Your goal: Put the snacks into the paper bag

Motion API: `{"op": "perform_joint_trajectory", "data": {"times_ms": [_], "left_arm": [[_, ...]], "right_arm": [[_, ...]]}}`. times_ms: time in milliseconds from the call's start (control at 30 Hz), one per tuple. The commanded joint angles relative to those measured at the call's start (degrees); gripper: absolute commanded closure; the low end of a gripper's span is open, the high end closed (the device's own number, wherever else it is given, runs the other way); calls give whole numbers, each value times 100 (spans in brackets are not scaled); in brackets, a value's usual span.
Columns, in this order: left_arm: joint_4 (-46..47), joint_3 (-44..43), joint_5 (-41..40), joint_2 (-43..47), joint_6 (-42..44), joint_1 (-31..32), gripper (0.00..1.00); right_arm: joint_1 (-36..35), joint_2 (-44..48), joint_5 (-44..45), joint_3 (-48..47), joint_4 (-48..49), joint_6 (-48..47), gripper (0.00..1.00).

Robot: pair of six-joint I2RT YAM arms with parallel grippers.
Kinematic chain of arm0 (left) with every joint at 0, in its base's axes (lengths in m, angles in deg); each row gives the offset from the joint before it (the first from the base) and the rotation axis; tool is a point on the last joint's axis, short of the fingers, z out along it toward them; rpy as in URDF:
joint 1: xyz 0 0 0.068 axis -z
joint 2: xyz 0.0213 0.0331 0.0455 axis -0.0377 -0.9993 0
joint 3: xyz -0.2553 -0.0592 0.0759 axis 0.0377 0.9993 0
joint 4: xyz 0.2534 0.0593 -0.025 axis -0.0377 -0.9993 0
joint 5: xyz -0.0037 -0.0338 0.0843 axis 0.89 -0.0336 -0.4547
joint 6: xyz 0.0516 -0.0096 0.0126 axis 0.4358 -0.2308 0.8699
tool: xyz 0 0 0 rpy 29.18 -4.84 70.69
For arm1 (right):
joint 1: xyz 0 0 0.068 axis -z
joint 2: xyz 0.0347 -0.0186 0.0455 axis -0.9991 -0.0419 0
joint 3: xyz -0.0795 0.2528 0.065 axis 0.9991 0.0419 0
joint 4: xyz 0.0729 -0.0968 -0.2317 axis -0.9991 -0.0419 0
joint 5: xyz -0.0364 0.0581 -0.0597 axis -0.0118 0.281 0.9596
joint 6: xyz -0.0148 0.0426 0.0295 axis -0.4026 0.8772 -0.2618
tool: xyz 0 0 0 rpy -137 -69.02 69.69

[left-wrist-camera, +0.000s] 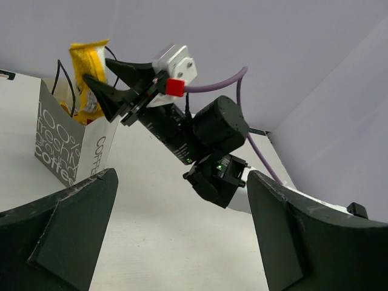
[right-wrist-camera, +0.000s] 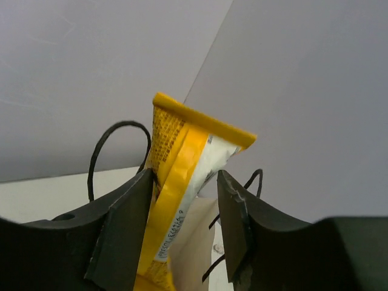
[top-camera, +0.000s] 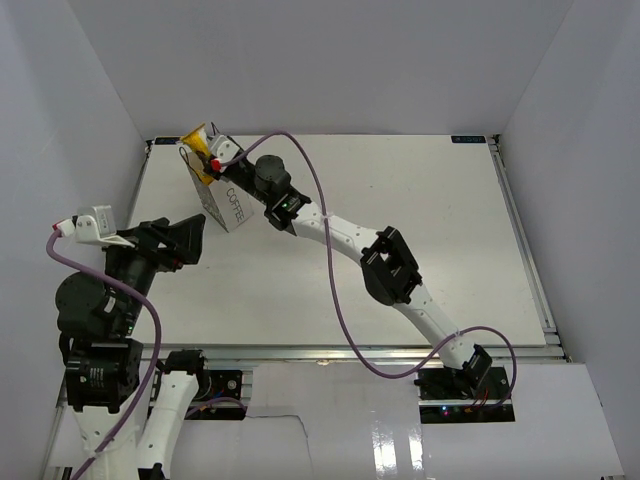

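Note:
The white paper bag (top-camera: 228, 205) with "COFFEE" lettering stands at the table's far left; it also shows in the left wrist view (left-wrist-camera: 60, 145). A yellow packet (top-camera: 197, 145) stands upright in its mouth, sticking out above the rim (left-wrist-camera: 85, 66). My right gripper (top-camera: 214, 160) is over the bag's mouth, its jaws on either side of the packet (right-wrist-camera: 182, 176). The packet leans on one finger (right-wrist-camera: 130, 212), with a gap to the other, so the gripper is open. My left gripper (top-camera: 188, 240) is open and empty, just near of the bag. Other snacks are hidden or out of view.
White walls enclose the table (top-camera: 400, 250) on the left, back and right. The bag's thin dark handles (right-wrist-camera: 115, 151) arch up around the packet. The right arm (top-camera: 390, 265) stretches diagonally across the table from its base at the near right.

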Motion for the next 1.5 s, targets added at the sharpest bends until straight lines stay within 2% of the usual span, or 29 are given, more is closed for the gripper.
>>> {"op": "perform_joint_trajectory", "data": {"times_ms": [0, 167, 433, 500, 567, 633, 700, 767, 800, 833, 867, 900, 967, 1000, 1100, 1267, 1467], "left_arm": [[-173, -236, 64, 44, -6, -16, 2], [-270, -315, 64, 105, -50, -16, 2], [-253, -333, 2, 141, -86, -16, 2], [-130, -263, 37, 97, -77, -16, 2], [-24, -70, 160, 70, -94, -16, 2], [108, 97, 265, -35, -121, -16, 2], [256, 360, 651, -210, -95, -16, 2], [493, 563, 1002, -316, -94, -16, 2], [582, 773, 1100, -351, -86, -16, 2], [704, 879, 1170, -421, -77, -16, 2], [923, 985, 1214, -448, -68, -16, 2], [1021, 1082, 1293, -483, -51, -16, 2], [1232, 1345, 1329, -624, -7, -16, 2], [1442, 1433, 1416, -702, -7, -16, 2], [1865, 1671, 1557, -1063, -7, -16, 2], [2488, 1882, 1760, -1686, -59, -16, 2], [2788, 2014, 1716, -1986, -121, -16, 2]], "right_arm": [[-32, -95, 136, -144, 481, -218, 46], [-41, -69, 93, -205, 446, -236, 32], [-32, 571, -135, -162, -10, -25, 26], [-32, 957, -197, -144, -604, 115, 20], [29, 1301, -328, 5, -1212, 360, 4], [186, 1890, -505, 215, -2284, 536, 10], [406, 2564, -750, 698, -3405, 958, 10], [985, 2988, -1653, 1459, -4104, 1213, 10], [1205, 3477, -1918, 1830, -4324, 1397, 10], [1712, 3752, -2277, 2295, -4466, 1442, 10], [1978, 4025, -2420, 3196, -4476, 1434, 10], [2233, 4471, -2465, 3561, -4502, 1460, 10], [2945, 4860, -2036, 4160, -4651, 1504, 10], [3269, 5184, -1452, 4563, -4747, 1495, 10], [3789, 5843, -763, 5214, -4994, 1460, 10], [4256, 6716, -128, 6192, -5073, 1478, 10], [4520, 7095, 671, 6492, -5398, 1610, 10]]}}
